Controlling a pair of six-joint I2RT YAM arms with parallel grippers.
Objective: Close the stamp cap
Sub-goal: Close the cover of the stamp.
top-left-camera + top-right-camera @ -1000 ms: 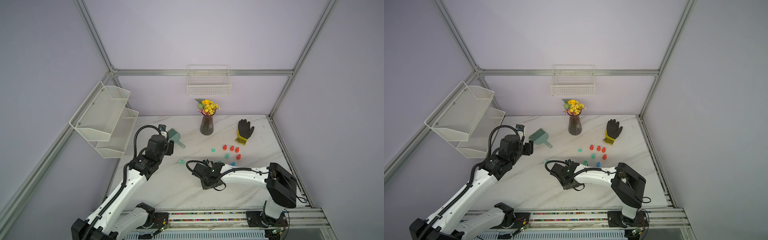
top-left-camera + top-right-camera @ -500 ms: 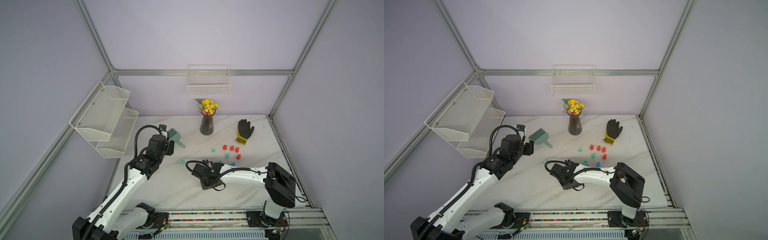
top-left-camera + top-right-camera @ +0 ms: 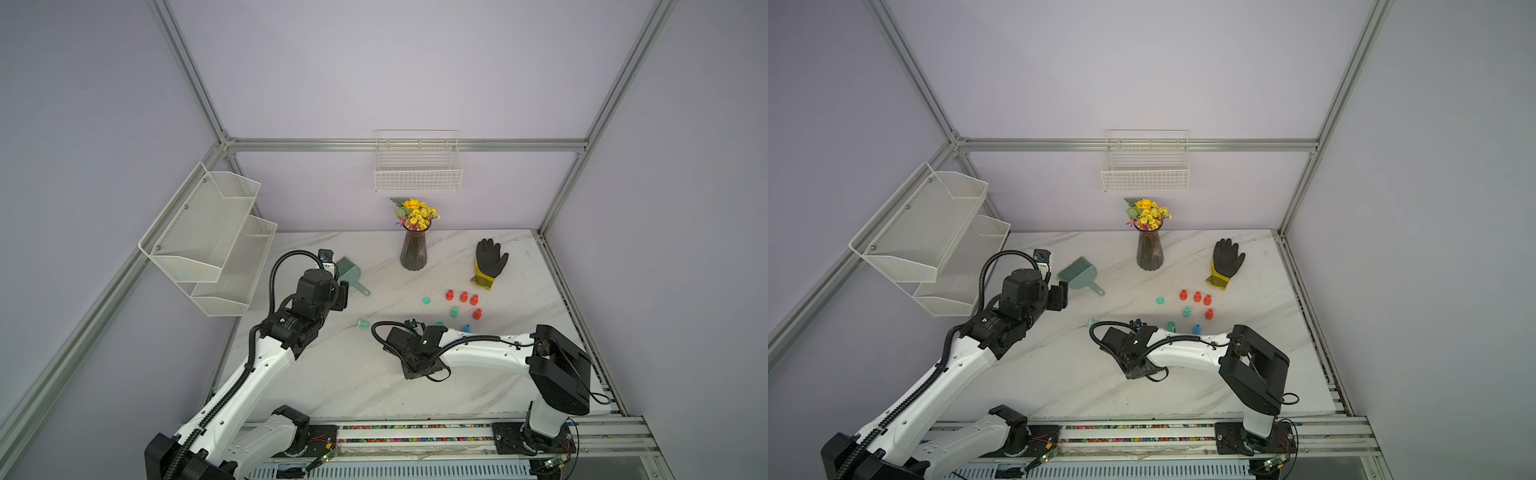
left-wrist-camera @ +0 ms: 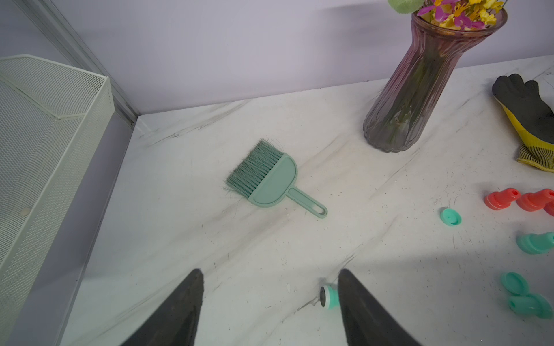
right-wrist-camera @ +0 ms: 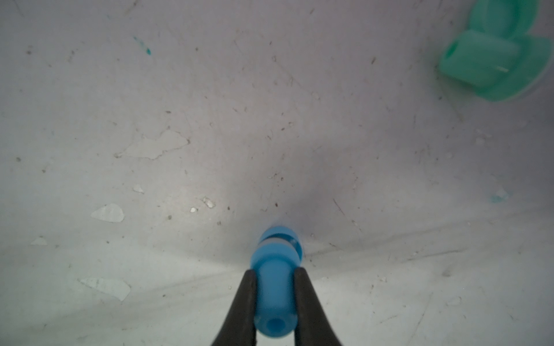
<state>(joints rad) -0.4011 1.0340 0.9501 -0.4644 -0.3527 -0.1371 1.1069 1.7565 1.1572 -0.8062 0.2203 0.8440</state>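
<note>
White marble-patterned tabletop [image 5: 209,119], scuffed and flecked, fills the right wrist view. Right gripper [image 5: 275,271] is clenched on the narrow handle of the blue stamp [image 5: 274,302], wide end aimed down at the surface, presumably so the cap [image 5: 278,233] just beyond the fingertips can be pressed home. A dark gap between the two suggests seating is incomplete. A teal stamp [image 5: 485,66] lies well off to one side of those fingers. Left gripper [image 4: 269,272] is released and empty, clear of the work. A small teal stamp [image 4: 329,296] lies on its side just beside one finger [image 4: 359,305]. Brush [image 4: 269,179] sits farther ahead.
</note>
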